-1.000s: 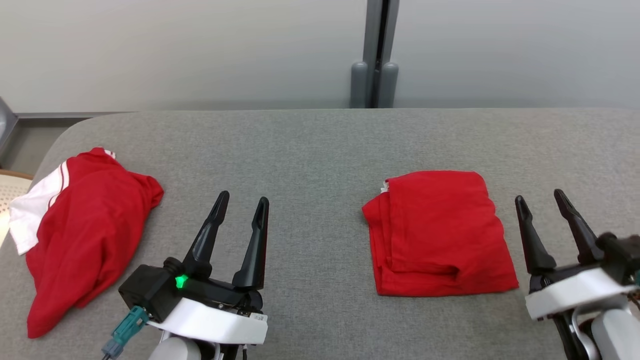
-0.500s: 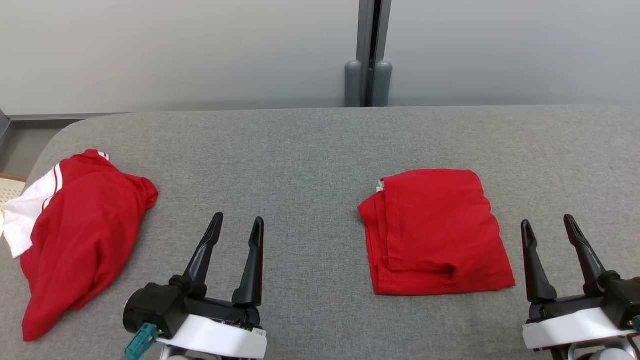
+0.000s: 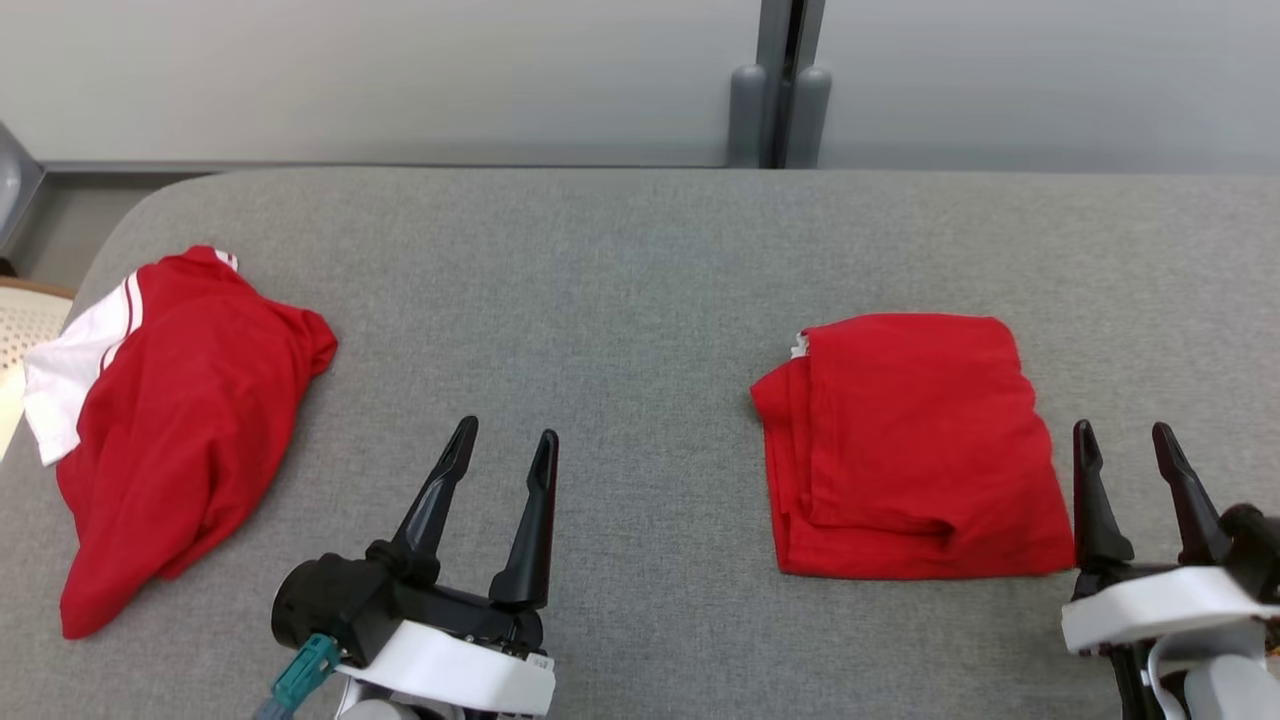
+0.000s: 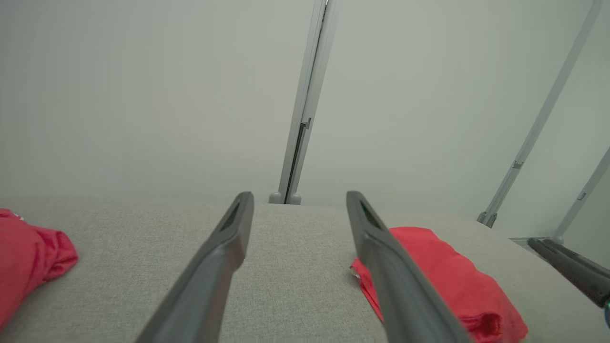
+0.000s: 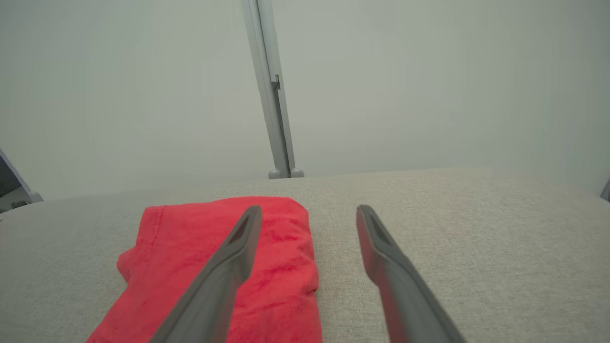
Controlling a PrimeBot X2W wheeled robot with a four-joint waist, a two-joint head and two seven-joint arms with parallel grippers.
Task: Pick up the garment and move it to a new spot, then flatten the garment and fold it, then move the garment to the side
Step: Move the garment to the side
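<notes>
On the grey padded table (image 3: pixel 620 260), a red garment (image 3: pixel 915 445) lies folded into a rough square at the right. A second red garment with white trim (image 3: pixel 170 420) lies crumpled at the left end. My left gripper (image 3: pixel 508 432) hovers open over bare table between the two, holding nothing. My right gripper (image 3: pixel 1125 432) stands open just right of the folded garment's near right corner. In the left wrist view the open left gripper (image 4: pixel 300 196) points at the wall, with the folded garment (image 4: pixel 443 276) to its right. In the right wrist view the right gripper (image 5: pixel 309 210) is open beside the folded garment (image 5: pixel 190 247).
A grey wall with a vertical post (image 3: pixel 780 100) runs behind the table. A pale woven seat (image 3: pixel 20 320) pokes out past the table's rounded left corner. Bare table stretches between the two garments and beyond them to the far edge.
The head camera has shifted, so the whole picture sits a little higher and to the right. Both grippers have come down slightly and stay open. The garments lie as before.
</notes>
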